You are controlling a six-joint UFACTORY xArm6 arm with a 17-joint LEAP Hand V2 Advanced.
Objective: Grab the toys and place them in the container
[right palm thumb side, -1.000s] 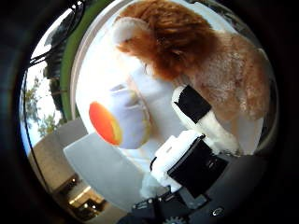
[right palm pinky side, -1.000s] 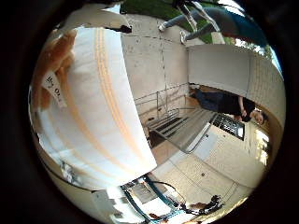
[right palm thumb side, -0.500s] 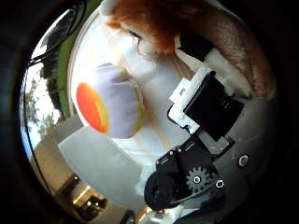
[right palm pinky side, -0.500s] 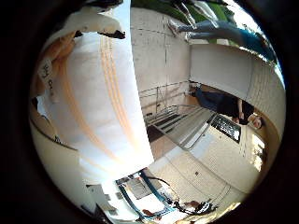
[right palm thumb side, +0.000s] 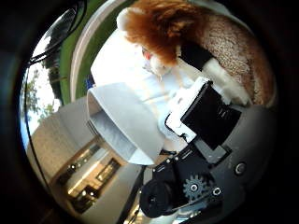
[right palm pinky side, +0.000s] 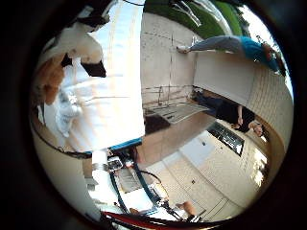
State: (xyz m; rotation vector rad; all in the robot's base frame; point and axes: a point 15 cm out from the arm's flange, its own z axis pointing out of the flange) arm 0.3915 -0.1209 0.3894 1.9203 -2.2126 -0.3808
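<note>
In the right thumb side palm view a brown and orange furry plush toy [right palm thumb side: 177,33] fills the space close to the palm. My right hand [right palm thumb side: 210,112] has a black and white finger curled against the plush, its black tip pressed into the fur. A white surface [right palm thumb side: 121,61] lies behind the plush. In the right little finger side palm view a white table with orange stripes [right palm pinky side: 120,81] lies further off. On it lies a white soft toy [right palm pinky side: 65,107]; the brown one is in my right hand. I can make out a container in the thumb side view.
A pale grey open container stands beside the fingers. Beyond the table is a paved yard [right palm pinky side: 158,53] with metal steps [right palm pinky side: 173,113] and a grey wall [right palm pinky side: 225,72]. The arm's geared body [right palm thumb side: 192,182] shows by the palm.
Both views have swung, and the table looks further off now. The white and orange egg-like toy has left the thumb side view. The brown plush has stayed against the finger.
</note>
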